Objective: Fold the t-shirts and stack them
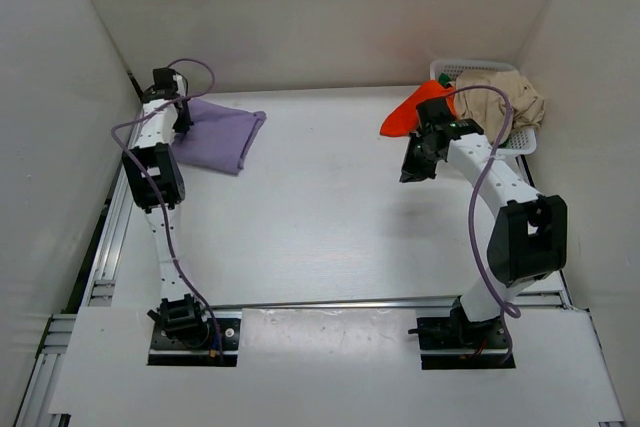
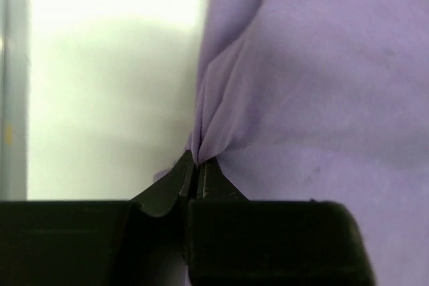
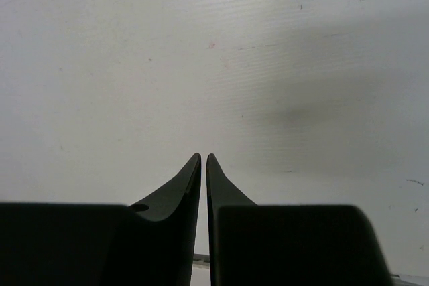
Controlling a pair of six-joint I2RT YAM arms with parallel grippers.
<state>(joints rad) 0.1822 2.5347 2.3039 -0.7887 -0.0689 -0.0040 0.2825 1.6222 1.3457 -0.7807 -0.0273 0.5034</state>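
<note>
Left arm (image 1: 152,172) extended far forward, left gripper (image 2: 198,160) pinched tight on lavender t-shirt (image 2: 322,98). Right arm (image 1: 495,182) elbow-bent, right gripper (image 3: 204,159) angled down, jaws nearly together, empty

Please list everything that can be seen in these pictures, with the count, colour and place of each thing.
table: one, white, beneath everything
basket: one, white mesh, far right corner of the table
lavender t-shirt: one, lavender purple, folded, far left of the table
beige t-shirt: one, beige tan, heaped in the basket
orange-red t-shirt: one, bright orange-red, hanging over the basket's left edge
green t-shirt: one, green, in the basket, only a small bit shows
left gripper: one, black, shut on an edge of the lavender t-shirt
right gripper: one, black, over bare table, fingertips nearly together, empty
</note>
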